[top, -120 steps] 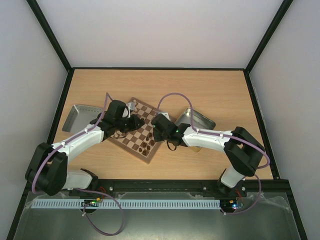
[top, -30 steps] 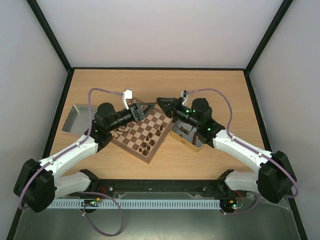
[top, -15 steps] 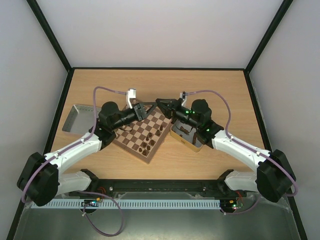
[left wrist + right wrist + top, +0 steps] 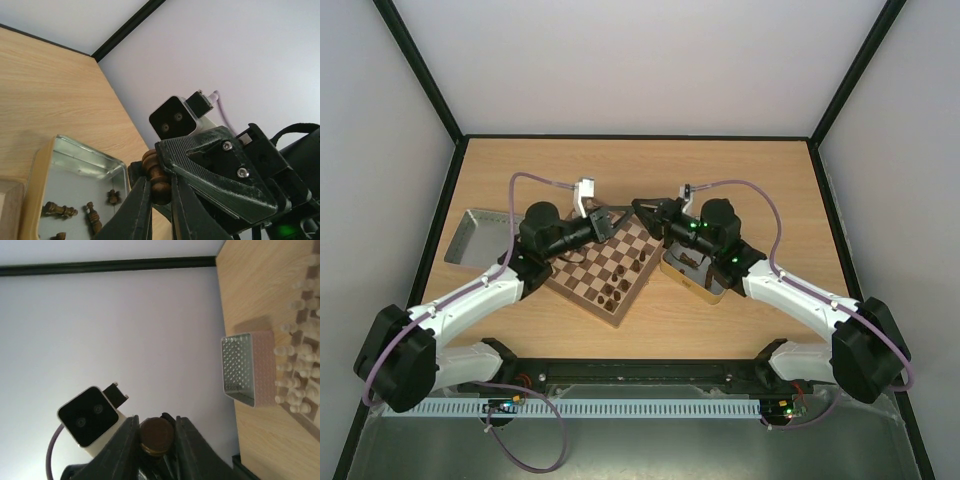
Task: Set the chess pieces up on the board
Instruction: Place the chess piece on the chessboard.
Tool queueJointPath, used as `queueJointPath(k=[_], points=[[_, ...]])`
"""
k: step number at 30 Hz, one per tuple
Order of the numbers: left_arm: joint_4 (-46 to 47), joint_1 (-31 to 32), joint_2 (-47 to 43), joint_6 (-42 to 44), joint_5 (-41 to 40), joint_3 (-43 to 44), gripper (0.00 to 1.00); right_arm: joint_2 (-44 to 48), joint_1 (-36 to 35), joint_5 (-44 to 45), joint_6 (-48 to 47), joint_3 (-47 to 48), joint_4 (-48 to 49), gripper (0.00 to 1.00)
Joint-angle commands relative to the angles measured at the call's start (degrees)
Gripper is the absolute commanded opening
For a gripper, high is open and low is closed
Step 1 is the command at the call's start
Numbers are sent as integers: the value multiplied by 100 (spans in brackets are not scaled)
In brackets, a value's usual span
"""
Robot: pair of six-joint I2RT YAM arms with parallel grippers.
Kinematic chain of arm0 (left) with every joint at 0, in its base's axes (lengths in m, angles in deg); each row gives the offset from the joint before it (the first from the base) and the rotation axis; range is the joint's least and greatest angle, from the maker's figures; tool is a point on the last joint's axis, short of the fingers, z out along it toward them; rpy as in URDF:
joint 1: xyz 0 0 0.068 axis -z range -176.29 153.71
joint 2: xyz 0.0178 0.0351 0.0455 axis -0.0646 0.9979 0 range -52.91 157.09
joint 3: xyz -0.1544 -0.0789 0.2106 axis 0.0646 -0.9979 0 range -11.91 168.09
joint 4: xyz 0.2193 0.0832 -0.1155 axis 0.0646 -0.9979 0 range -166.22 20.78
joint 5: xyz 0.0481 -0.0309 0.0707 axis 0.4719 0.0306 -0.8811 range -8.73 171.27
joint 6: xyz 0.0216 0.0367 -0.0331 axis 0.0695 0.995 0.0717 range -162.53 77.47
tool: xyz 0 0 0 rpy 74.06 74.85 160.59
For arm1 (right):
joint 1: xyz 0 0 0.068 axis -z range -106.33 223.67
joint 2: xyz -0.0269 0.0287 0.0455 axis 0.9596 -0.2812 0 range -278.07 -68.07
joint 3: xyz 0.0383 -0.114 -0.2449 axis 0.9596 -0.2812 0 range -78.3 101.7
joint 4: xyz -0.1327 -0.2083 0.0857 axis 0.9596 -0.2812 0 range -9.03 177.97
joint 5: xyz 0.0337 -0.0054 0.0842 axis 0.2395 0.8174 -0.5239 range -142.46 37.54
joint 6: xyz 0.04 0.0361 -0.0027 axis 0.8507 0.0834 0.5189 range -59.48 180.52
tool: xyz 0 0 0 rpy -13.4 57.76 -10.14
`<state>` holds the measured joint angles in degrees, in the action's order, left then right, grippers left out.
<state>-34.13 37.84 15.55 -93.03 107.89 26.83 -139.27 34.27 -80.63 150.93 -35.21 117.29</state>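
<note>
Both arms meet in the air above the middle of the far right edge of the board (image 4: 582, 272), the flat checked wooden square with a brown rim. The left gripper (image 4: 160, 181) is clamped tight on a dark brown piece (image 4: 159, 172), a small turned wooden figure with a ringed neck. The right gripper (image 4: 156, 420), in ribbed black plastic, pinches the same piece from the other side, and the piece's round base faces the right wrist camera. So the piece hangs over that far right edge, held between both sets of fingers.

Right of the board sits the shiny metal tin (image 4: 85, 156) with rounded corners. A few dark pieces (image 4: 92, 216) lie loose inside it, clear only in the left wrist view. Left of the board is the grey tray (image 4: 239, 365). The right wrist view shows its dimpled floor and, along the board's edge, the pale pieces (image 4: 294, 385) that the left arm covers from above.
</note>
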Motion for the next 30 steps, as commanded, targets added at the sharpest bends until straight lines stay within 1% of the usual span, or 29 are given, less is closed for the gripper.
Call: queueJointPath(k=[1,3,6,8,11,14,16,18,21,30], points=[[-806,21,-85,490,-234,268,2,41,-35,314,-701,199,-741,30],[-1670,19,-64,794,-316,455,2,133,-9,816,-1180,379,-1373,43],[-3205,24,70,1452,-501,851,2,367,15,1862,-1973,621,-2377,52],[-4196,34,288,1854,-638,1191,2,503,27,2569,-2307,649,-2877,55],[-5633,98,838,2330,-1177,1809,2,669,35,3331,-2637,589,-3366,56],[-6676,175,1503,2609,-1625,2356,2,774,53,3649,-2811,443,-3567,57],[-7164,235,1956,2741,-1827,2717,2,820,68,3747,-2850,340,-3623,57],[-7439,315,2350,2844,-1972,3017,2,855,72,3780,-2862,251,-3635,57],[-7609,440,2797,2940,-1934,3333,2,907,81,3798,-2880,164,-3640,57],[-7844,619,3641,2959,-1939,3937,2,1119,92,3936,-2946,-17,-3670,57]])
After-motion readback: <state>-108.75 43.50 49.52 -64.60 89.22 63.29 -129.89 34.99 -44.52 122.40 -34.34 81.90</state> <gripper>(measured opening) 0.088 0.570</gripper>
